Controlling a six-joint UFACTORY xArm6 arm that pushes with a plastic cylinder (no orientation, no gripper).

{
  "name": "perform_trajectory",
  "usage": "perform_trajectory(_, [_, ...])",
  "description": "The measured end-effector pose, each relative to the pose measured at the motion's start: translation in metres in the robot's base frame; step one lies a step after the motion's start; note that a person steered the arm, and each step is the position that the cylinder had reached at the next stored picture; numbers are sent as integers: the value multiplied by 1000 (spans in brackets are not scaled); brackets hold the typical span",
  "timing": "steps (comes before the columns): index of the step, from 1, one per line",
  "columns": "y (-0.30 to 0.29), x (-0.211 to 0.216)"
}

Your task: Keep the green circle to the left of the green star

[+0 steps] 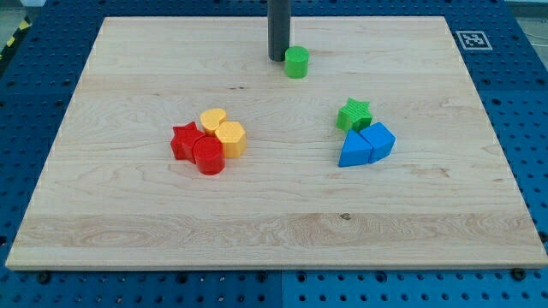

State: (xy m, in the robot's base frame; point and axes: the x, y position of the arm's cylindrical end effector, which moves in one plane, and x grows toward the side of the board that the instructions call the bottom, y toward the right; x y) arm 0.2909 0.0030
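My tip (278,58): a plain rod with nothing to open, holding nothing.
Touching: just left of the green circle (296,62); I cannot tell if they touch.
Green star (354,114): lower right, against blue blocks (366,145).

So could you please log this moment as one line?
tip: just left of green circle block | green star block: lower right of circle | order holds

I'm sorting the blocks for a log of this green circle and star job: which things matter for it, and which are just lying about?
Part of the job:
- green circle, near the view's top
- green star, to the circle's right and lower
- my tip, just left of the circle

Lying about:
- red star
- red cylinder
- yellow heart
- yellow hexagon
- two blue blocks touching the green star
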Motion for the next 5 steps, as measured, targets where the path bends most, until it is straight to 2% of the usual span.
perform_trajectory(5, [64, 5])
